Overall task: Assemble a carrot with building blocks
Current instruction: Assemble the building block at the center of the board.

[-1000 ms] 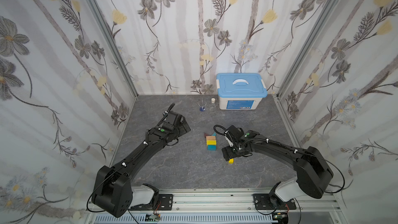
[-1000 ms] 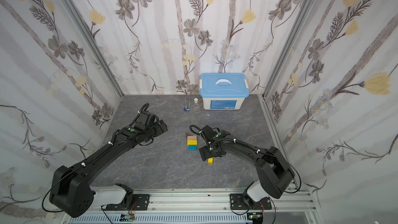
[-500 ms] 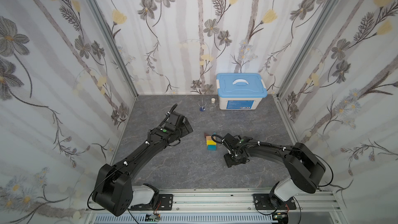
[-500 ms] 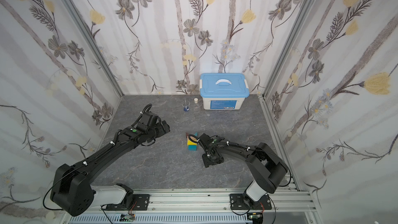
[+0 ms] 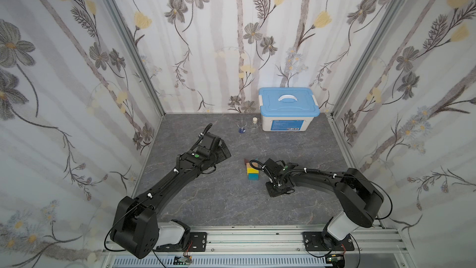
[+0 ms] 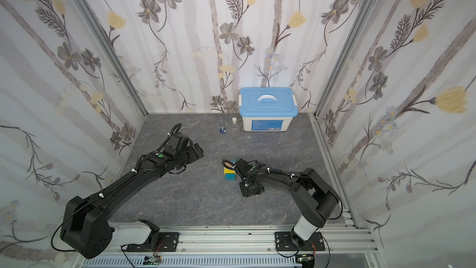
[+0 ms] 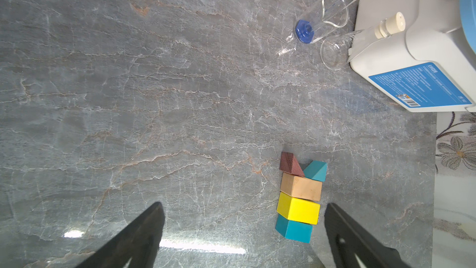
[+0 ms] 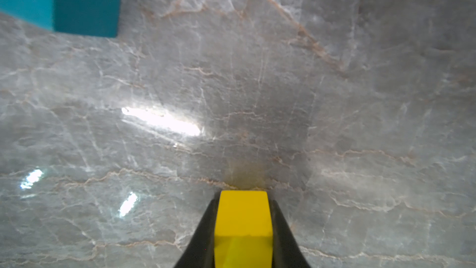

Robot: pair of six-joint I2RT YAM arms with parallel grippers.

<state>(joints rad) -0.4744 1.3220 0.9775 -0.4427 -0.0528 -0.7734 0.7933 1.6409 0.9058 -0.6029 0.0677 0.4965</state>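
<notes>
A: Entry: right gripper [image 8: 243, 202]. Finger state?

B: Narrow. Both fingers are pressed flat against opposite sides of the yellow cube [image 8: 242, 217]. The cube is gripped low over the table [image 8: 334, 99]. Cannot tell whether its underside touches the surface.

A: Position, referenced to the white box [image 5: 286, 125]?

B: Well apart from the box, out in front of its labelled face, and farther from it than any other block. In both top views the gripper body hides the cube.

A: The carrot [image 5: 253, 176] so far?

B: Five blocks lie flat in a line running away from the box front. Nearest the box are the maroon triangle [image 7: 289, 165] and teal triangle [image 7: 315, 171], meeting in a V on the next block's edge. Then come the tan bar [image 7: 301, 188], yellow bar [image 7: 298, 208] and teal bar [image 7: 293, 228], each touching the next, with the teal bar farthest from the box. The cube is not yet joined: the right wrist view shows bare table between it and the teal bar.

A: Left gripper [image 7: 244, 205]?

B: Fingers spread wide, gripping nothing. It hangs above the table, well apart from the box, off toward the side where the beaker [image 7: 324, 14] stands.

A: Other items?

B: The beaker and a stoppered flask [image 7: 337, 50] stand just beside the box at its front corner, flask nearer. Cannot tell whether the flask touches the box.
</notes>
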